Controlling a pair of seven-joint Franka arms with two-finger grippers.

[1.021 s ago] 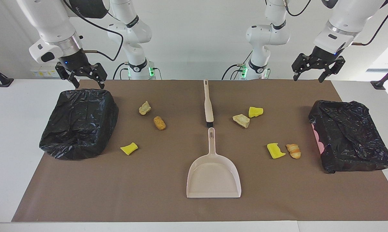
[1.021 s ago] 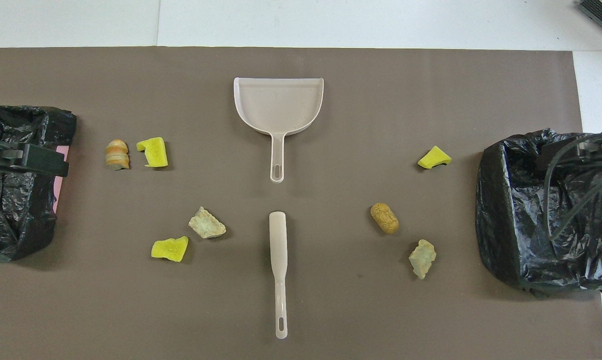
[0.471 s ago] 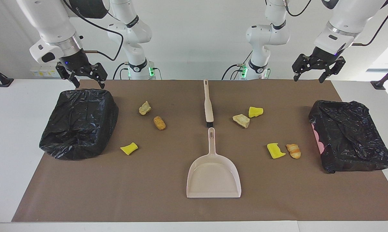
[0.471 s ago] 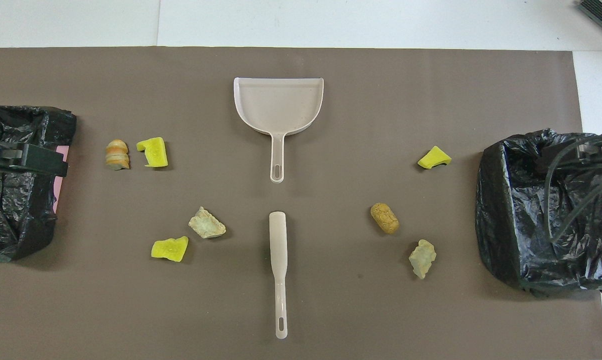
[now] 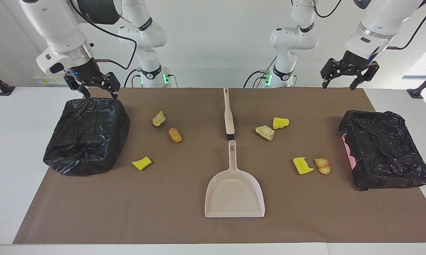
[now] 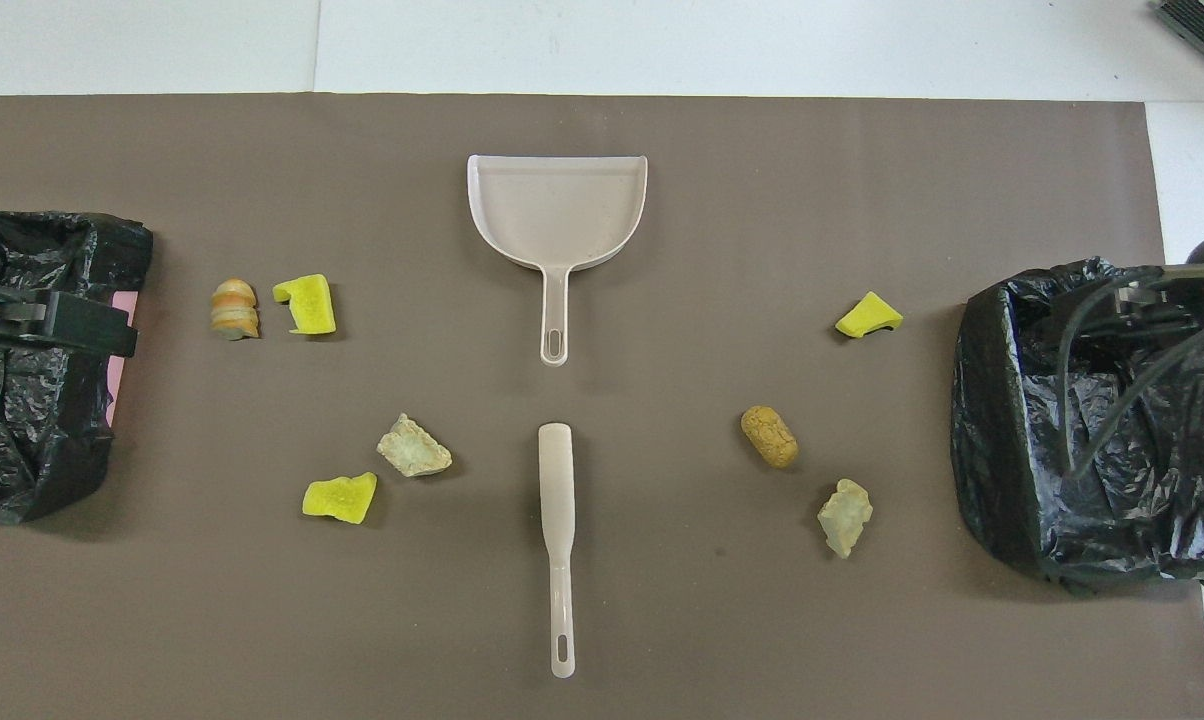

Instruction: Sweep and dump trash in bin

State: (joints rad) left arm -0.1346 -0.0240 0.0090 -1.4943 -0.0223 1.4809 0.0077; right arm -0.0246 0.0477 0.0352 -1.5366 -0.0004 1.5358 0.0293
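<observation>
The trash (image 5: 175,135), seven small pieces, lies scattered on the brown mat (image 5: 163,212) on both sides of the brush (image 5: 229,115) and dustpan (image 5: 234,191). Expect the pieces to be light; the sponge bits are probably soft and may roll or skid. Do not pinch them: grasp the brush by its slim handle. The right gripper (image 5: 96,90) hangs open, empty, over one lined bin (image 5: 87,136). The left gripper (image 5: 344,79) hangs open, empty, near the other bin (image 5: 383,152).
</observation>
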